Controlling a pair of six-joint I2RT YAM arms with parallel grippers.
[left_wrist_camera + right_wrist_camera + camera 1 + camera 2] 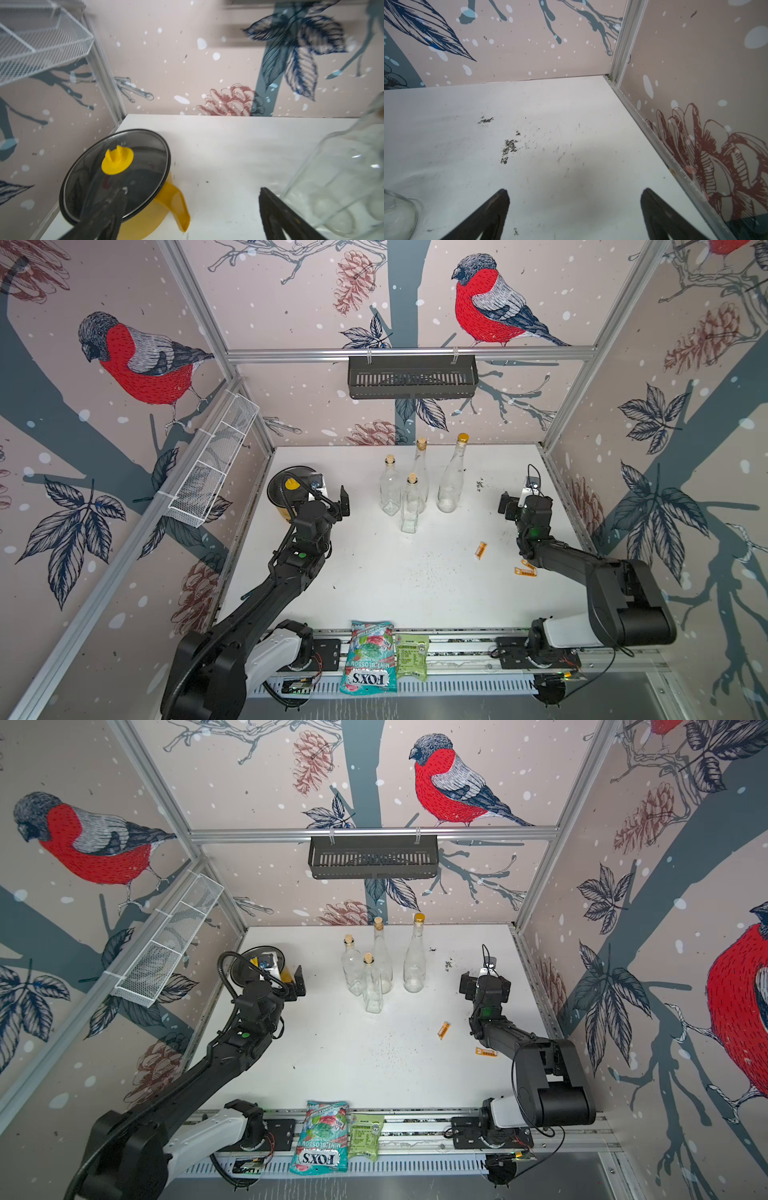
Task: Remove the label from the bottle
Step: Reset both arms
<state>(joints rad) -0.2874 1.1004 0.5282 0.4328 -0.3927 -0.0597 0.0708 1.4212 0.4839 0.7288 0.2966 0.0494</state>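
Observation:
Several clear glass bottles [410, 506] [373, 988] stand close together at the middle back of the white table; I see no label on any of them. The tallest bottle [453, 477] has a gold cap, the others have corks. Small orange labels [481, 550] [444, 1030] lie loose on the table to the bottles' right, and one label [524, 571] is beside the right arm. My left gripper [343, 502] [191, 199] hangs open left of the bottles, with one bottle [342, 176] just beside a finger. My right gripper [515, 499] [575, 193] is open and empty over bare table, right of the bottles.
A yellow pot with a dark glass lid [291, 485] [116, 176] stands in the back left corner, right by the left gripper. Two snack bags [368, 655] lie on the front rail. A black basket [411, 377] hangs on the back wall, a white mesh basket [212, 464] on the left wall.

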